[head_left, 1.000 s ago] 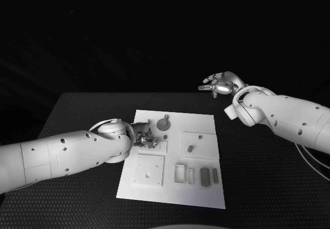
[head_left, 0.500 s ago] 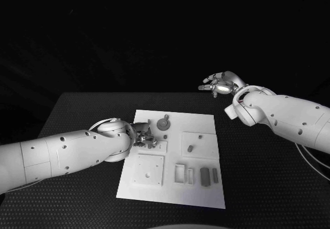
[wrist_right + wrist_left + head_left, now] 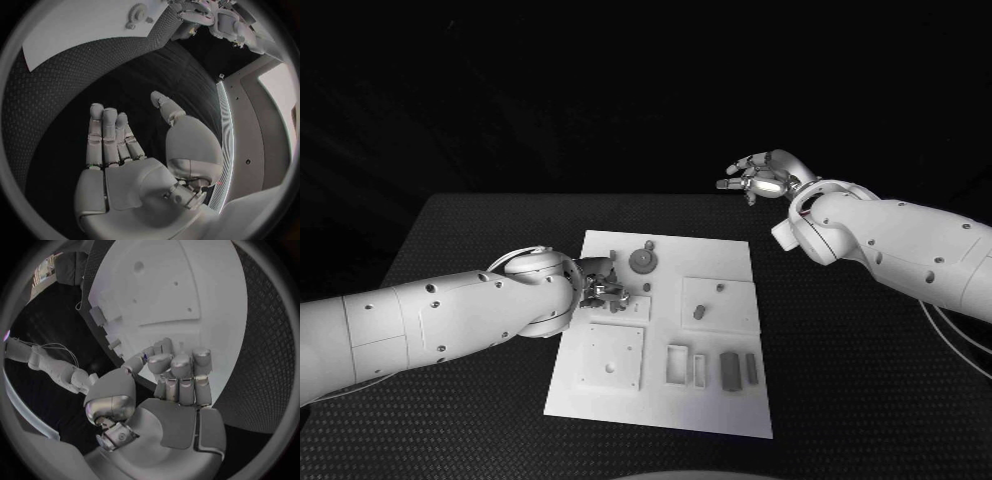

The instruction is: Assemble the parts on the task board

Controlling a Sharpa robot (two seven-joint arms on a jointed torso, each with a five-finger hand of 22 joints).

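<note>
The white task board (image 3: 661,400) lies in the middle of the black table. My left hand (image 3: 603,290) rests over the board's left side beside a round gear-like part (image 3: 642,260). In the left wrist view its fingers (image 3: 178,372) curl in over the board (image 3: 187,290), and a tiny blue spot shows on the thumb's joint. My right hand (image 3: 759,175) hangs raised beyond the table's far right, fingers apart and holding nothing. The right wrist view shows its palm (image 3: 115,145) bare, with the board (image 3: 75,25) far off.
Two grey bars (image 3: 731,368) stand near the board's front right, next to pale slots (image 3: 678,362). Two small pegs (image 3: 700,312) sit on a raised square plate. Another square plate (image 3: 613,355) lies at the front left. Black table (image 3: 862,380) surrounds the board.
</note>
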